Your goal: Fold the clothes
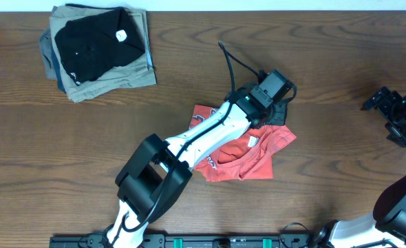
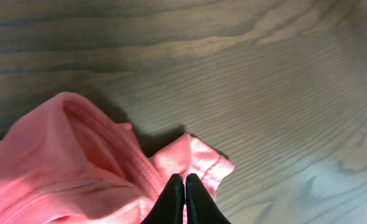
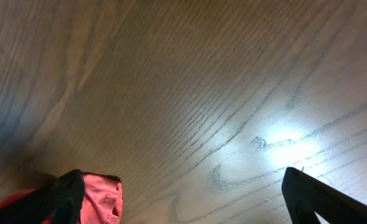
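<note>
The red-orange T-shirt (image 1: 258,155) lies crumpled at the table's middle, its small white neck tag (image 1: 252,141) showing. My left arm reaches across it. My left gripper (image 1: 280,114) is at the shirt's far right corner. In the left wrist view the jaws (image 2: 185,182) are shut and empty above the shirt (image 2: 78,162). My right gripper (image 1: 396,117) is off at the right edge, away from the shirt. In the right wrist view it is open (image 3: 183,186) over bare wood, with a bit of the shirt (image 3: 102,199) beside its left finger.
A stack of folded garments (image 1: 137,76), khaki and blue with a black one (image 1: 96,41) on top, sits at the far left corner. The brown wooden table (image 1: 340,69) lies between the two grippers.
</note>
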Motion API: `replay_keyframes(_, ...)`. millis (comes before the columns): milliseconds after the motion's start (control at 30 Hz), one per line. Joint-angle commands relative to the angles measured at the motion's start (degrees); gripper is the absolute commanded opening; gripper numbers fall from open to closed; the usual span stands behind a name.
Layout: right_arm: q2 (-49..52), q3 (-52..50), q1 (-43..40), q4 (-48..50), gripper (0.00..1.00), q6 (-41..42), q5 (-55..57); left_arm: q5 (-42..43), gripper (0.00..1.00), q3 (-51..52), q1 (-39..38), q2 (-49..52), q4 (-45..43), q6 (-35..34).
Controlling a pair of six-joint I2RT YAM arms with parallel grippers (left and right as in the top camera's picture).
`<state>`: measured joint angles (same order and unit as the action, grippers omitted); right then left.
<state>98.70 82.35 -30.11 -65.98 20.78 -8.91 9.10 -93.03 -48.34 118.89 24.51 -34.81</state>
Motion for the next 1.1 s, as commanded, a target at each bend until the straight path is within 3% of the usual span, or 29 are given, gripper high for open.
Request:
replay_keyframes(0, -1.0, 0.7, -0.5, 0.0, 0.99, -0.1, 0.6, 0.8, 0.06, 0.1, -0.8, 3.1, -0.9, -1.7)
replay_keyframes(200, -1.0, 0.7, -0.5, 0.0, 0.99, -0.1, 0.6, 0.8, 0.06, 0.1, -2.2, 5.0, 0.3, -1.0)
replay_keyframes(433, -1.0, 0.7, -0.5, 0.0, 0.99, -0.1, 0.6, 0.5, 0.1, 0.1, -2.2, -1.9, 3.3, 1.7)
replay_keyframes(500, -1.0, 0.7, -0.5, 0.0, 0.99, -0.1, 0.6, 0.6, 0.16, 0.1, -2.2, -4.9, 4.9, 1.7)
replay_keyframes(700, -1.0, 0.7, -0.5, 0.0, 0.99, -0.1, 0.6, -2.4, 0.69, 0.1, -2.1, -10.5, 12.0, 1.6)
replay_keyframes(867, -1.0, 0.7, -0.5, 0.0, 0.99, -0.1, 0.6, -4.6, 0.73, 0.1, -1.9, -7.9, 16.0, -4.1)
replay_keyframes(1067, -1.0, 0.7, -0.5, 0.0, 0.99, -0.1, 0.6, -1.4, 0.73, 0.1, -1.9, -0.9, 13.3, -8.8)
